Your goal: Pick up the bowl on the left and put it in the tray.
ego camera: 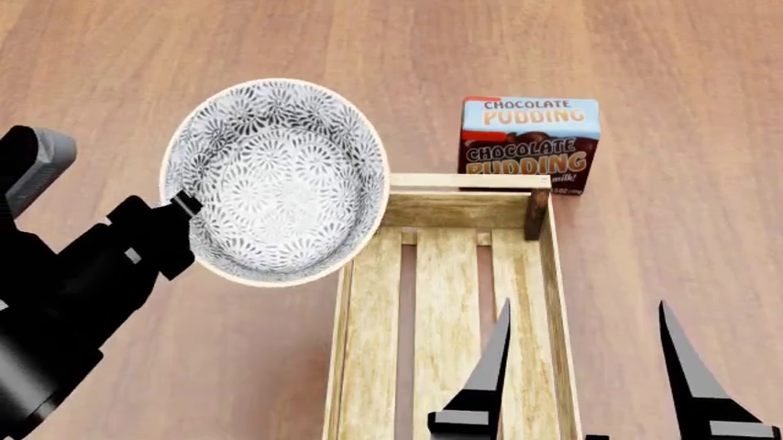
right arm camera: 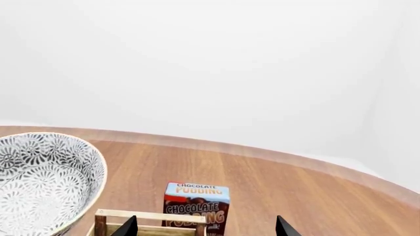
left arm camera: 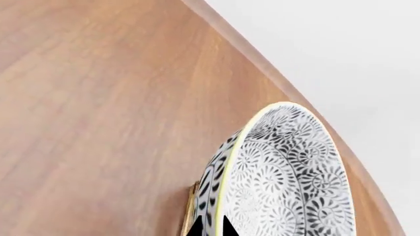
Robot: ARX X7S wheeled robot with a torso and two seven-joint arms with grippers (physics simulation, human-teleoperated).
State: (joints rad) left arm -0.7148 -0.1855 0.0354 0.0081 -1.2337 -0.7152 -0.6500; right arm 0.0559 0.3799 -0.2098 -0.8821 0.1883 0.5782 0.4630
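Observation:
The bowl (ego camera: 275, 179), white with a dense grey floral pattern, hangs tilted above the table, overlapping the tray's far left corner. My left gripper (ego camera: 183, 203) is shut on its left rim; in the left wrist view the two black fingertips (left arm camera: 195, 228) pinch the bowl (left arm camera: 288, 177) wall from inside and outside. The tray (ego camera: 446, 302), a long light-wood slatted crate, lies at the centre with nothing in it. My right gripper (ego camera: 585, 367) stands open above the tray's near right part. The right wrist view shows the bowl (right arm camera: 46, 182) and the tray's far end (right arm camera: 151, 216).
A chocolate pudding box (ego camera: 529, 142) stands upright just beyond the tray's far right corner, also seen as the box (right arm camera: 195, 206) in the right wrist view. The wooden table's curved far edge (left arm camera: 276, 73) runs past the bowl. A pale wall lies behind.

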